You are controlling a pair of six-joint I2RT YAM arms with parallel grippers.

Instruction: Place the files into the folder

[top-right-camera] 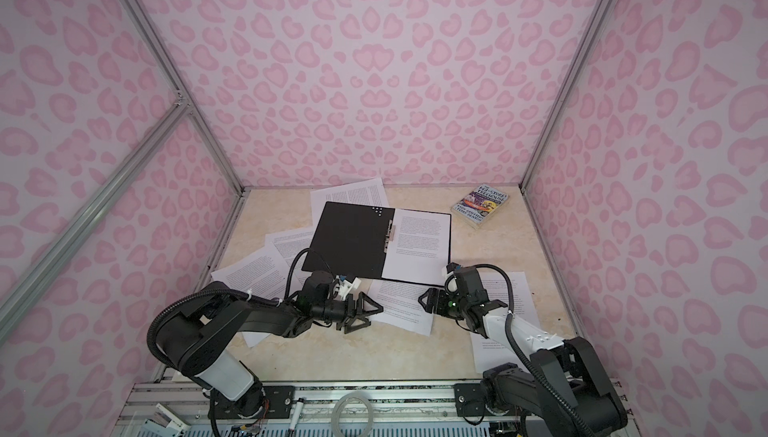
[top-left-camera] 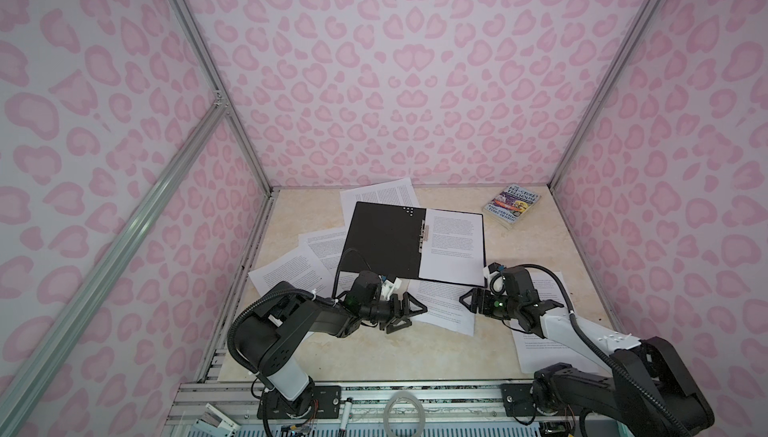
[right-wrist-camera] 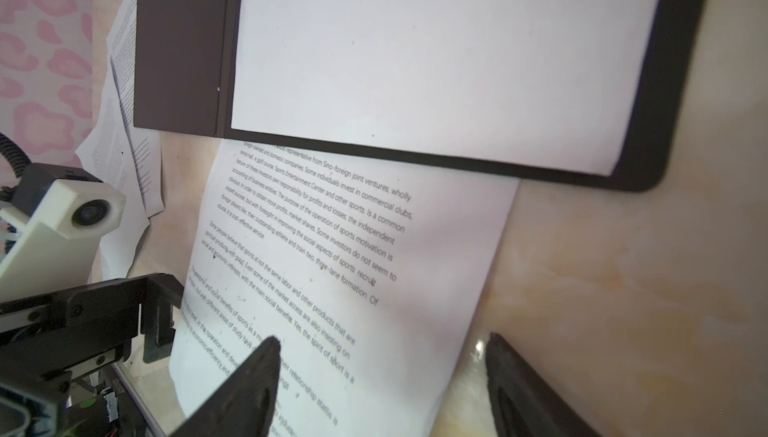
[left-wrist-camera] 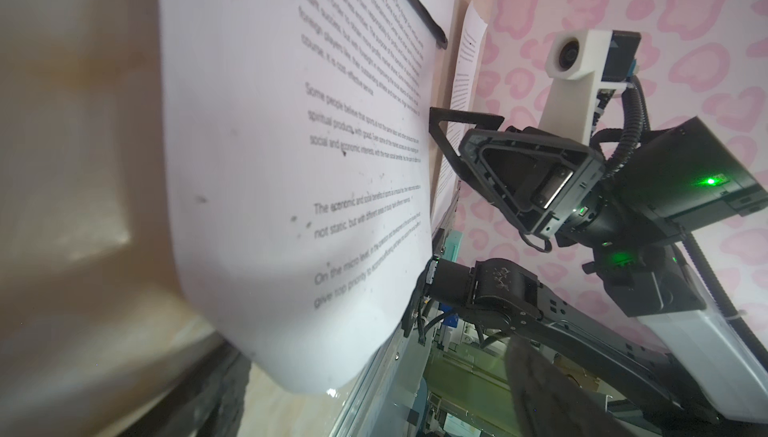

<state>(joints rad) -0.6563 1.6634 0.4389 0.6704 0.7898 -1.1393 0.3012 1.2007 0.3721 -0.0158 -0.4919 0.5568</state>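
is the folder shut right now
No, the folder lies open and flat, black inside facing up, with one sheet lying on its right half.

Soft even light, faint shadows, wide-angle bending at edges, wrist views blurred close-up

Found folder (top-left-camera: 382, 243) open and flat mid-table, black inside up, metal clip (top-left-camera: 424, 233) along spine. Saw one printed white sheet (top-left-camera: 451, 243) lying squarely in its right half. Saw rest flat around it: near sheet (top-left-camera: 442, 304) partly under front edge, left sheets (top-left-camera: 291, 268) overlapping, far sheet (top-left-camera: 378, 193) poking out behind, right sheet (top-left-camera: 536, 343) near front corner.
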